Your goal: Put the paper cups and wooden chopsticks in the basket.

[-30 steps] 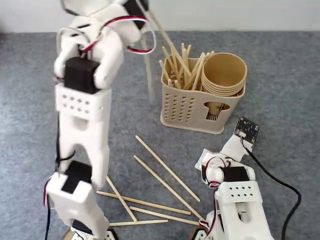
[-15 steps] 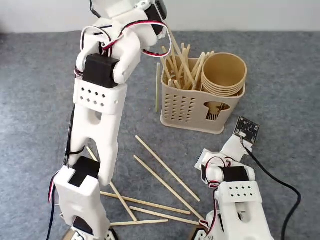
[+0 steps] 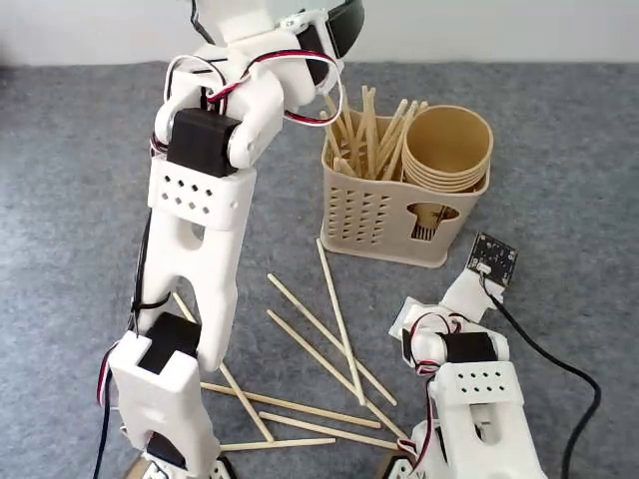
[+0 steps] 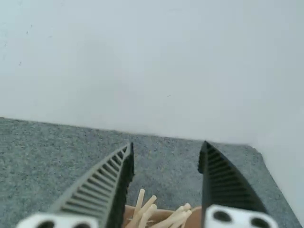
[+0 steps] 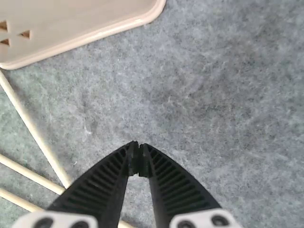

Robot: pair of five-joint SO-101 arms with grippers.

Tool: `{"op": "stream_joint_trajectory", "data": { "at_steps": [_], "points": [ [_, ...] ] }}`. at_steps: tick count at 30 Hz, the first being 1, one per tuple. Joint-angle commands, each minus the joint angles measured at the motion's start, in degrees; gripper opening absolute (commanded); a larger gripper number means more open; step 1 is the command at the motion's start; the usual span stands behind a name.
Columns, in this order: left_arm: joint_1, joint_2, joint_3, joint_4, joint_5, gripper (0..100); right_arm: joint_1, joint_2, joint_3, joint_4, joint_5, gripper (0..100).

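Chopsticks [image 3: 367, 125] stand bunched in the basket [image 3: 374, 215], in the compartment nearer the left arm, tips up and fanned out. The paper cups [image 3: 447, 145] sit stacked in the other compartment. The left pincer [image 4: 166, 147] hangs above the bunch with its jaws wide apart, holding nothing; stick tips show below between them. The right pincer [image 5: 138, 159] is closed on nothing, low over the grey desk [image 5: 228, 95] near the basket's foot. More loose chopsticks [image 3: 339, 319] lie flat between the arms, mostly running diagonally away from the basket.
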Motion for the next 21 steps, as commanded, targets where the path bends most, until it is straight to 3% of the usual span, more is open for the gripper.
{"op": "stream_joint_trajectory", "data": {
  "at_steps": [1, 7, 14, 21],
  "points": [
    [-0.88, -5.19, -1.8, 2.02, -0.53, 22, 0.31, -1.71, -0.53, -0.66, -0.44, 0.8],
    [-3.52, -13.01, -2.24, 13.63, -0.53, 22, 0.48, -1.71, -0.53, -0.66, -0.35, 0.8],
    [-11.43, -18.2, -1.71, 29.71, -0.35, 22, 0.57, -1.71, -0.53, -0.57, -0.18, 0.8],
    [-19.87, -22.68, 13.05, 29.45, -0.26, 22, 0.57, -1.71, -0.53, -0.57, 10.46, 0.9]
  ]
}}
